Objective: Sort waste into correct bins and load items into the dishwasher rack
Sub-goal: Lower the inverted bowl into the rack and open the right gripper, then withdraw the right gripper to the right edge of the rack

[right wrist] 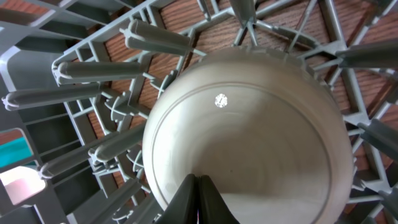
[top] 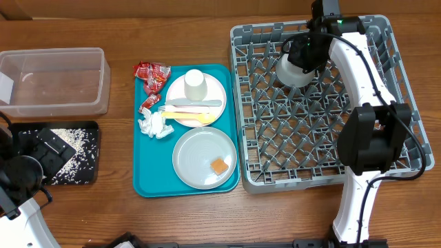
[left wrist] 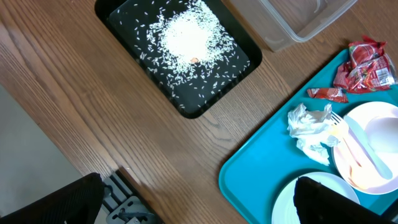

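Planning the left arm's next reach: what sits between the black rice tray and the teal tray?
Nothing but bare wooden table, seen plainly in the left wrist view between the black tray and the teal tray.

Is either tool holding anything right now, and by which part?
The right tool is shut and empty, its tips at the base of the small grey bowl, inside the rack. The left tool is open and holds nothing.
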